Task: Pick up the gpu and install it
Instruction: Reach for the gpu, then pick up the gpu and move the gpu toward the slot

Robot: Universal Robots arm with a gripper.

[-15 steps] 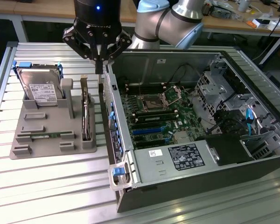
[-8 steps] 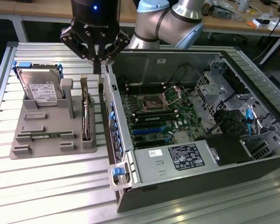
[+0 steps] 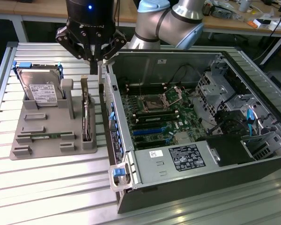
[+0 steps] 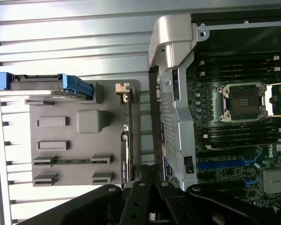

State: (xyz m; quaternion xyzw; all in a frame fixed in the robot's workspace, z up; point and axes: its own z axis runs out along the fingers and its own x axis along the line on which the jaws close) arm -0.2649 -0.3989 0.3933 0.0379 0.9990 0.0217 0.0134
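**Exterior view: shut gripper hovering over the racked gpu**

Writing: hard drive (image 3: 40, 89) carries a white label (image 3: 41, 90), print too small to read. Inside the open computer case (image 3: 178, 61), a black label (image 3: 187, 157) with white print lies on the power supply beside a small white sticker (image 3: 153, 153); neither is legible. A faint marking on the gripper body can't be made out.

Arm: the silver arm (image 3: 178, 23) with a pale blue joint cap reaches in from behind the case, wrist pointing straight down. A blue light glows on the gripper housing.

Gripper (image 3: 95, 58): jaws pressed together and holding nothing, poised above the gap between the holder and the case wall.

Gpu (image 3: 86, 115): stands on edge in a slot of the grey holder (image 3: 47, 126), on the side nearest the case, with the gripper above its far end and apart from it. Wrist view shows it edge-on (image 4: 127, 140), running along the holder's side.

Holder also has the hard drive upright at its back and a green memory stick (image 3: 42, 137) standing on edge near its front. All of it rests on a ribbed metal table (image 3: 51, 187).
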